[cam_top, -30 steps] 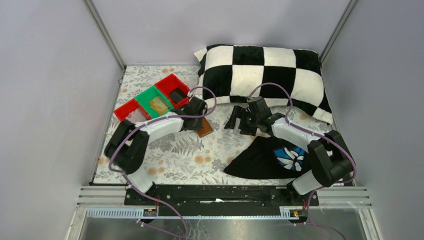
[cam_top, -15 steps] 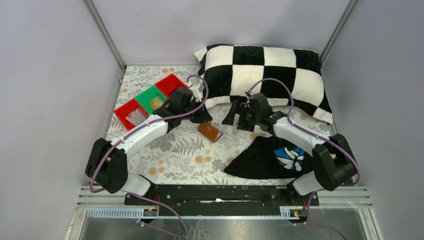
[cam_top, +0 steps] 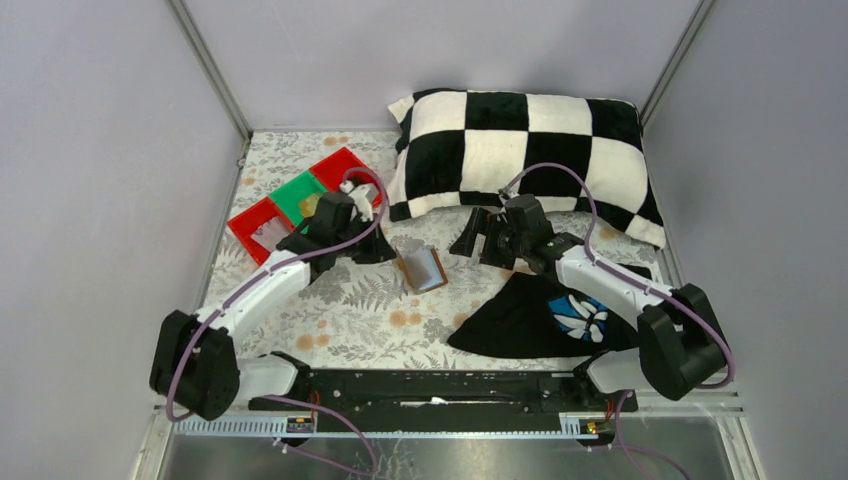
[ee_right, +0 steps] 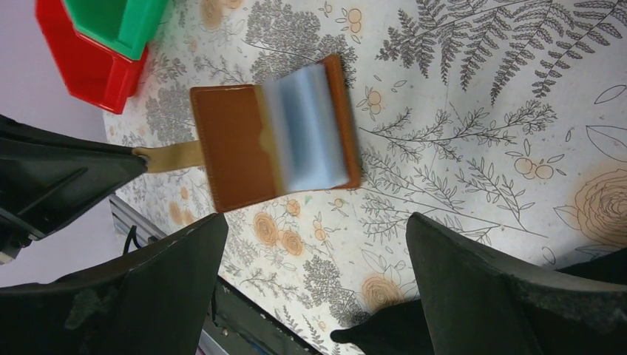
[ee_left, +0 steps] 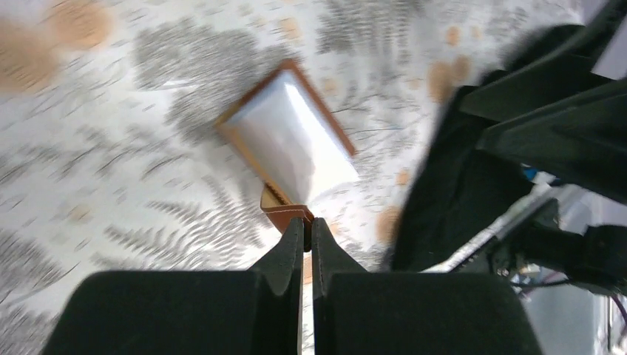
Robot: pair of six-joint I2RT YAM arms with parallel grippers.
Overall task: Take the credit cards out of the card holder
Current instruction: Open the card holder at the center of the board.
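The card holder [cam_top: 422, 270] is seen partly open on the surface [cam_top: 330, 300] between the two hands, with one brown half raised by the left hand and one pale blue-grey half turned upward. The left hand [ee_left: 303, 235] is clenched on a narrow tan strip [ee_right: 166, 157] that projects from the edge of the brown half. Whether this strip is a strap of the holder or the end of a beige card cannot be told, since only a narrow length of it is shown. The right hand [cam_top: 478, 240] is held spread wide near the holder and aimed at it, with nothing grasped or touched. No credit cards can be made out as separate things: the blue-grey half is blurred in both wrist views, so a card cannot be told from a pocket panel. The step in hand is judged to be the opening and steadying of the holder, with extraction not yet done. For the next move, the holder would need to be restrained by the strip while the spread hand is lowered onto an exposed card edge, closed on that alone, and drawn out along the pocket's mouth
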